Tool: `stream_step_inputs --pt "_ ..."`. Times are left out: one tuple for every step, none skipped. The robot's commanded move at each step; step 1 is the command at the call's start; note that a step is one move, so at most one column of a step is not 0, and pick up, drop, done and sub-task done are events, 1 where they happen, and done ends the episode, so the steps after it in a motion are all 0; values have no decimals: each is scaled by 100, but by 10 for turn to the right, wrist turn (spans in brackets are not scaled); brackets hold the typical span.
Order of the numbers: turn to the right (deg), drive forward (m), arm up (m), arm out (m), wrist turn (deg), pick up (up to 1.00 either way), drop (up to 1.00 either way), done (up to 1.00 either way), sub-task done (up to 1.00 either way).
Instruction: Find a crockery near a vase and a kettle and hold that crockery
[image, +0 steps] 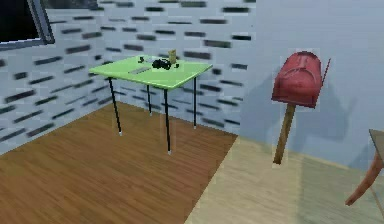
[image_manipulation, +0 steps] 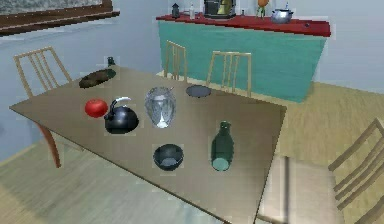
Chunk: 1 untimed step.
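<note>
Kettle (image_manipulation: 120, 119), glass vase (image_manipulation: 160, 106) and bottle (image_manipulation: 222, 146) flank dark bowl (image_manipulation: 170, 157)

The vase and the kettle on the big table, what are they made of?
The vase looks like clear glass: you can see the table through it, and it has bright glints. The kettle seems glossy black metal or enamel; it is dark with a faint shine on its round body, so I can't be sure which.
</note>
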Motion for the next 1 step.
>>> stream_step_inputs --pt "0 0 50 0 0 0 0 0 0"
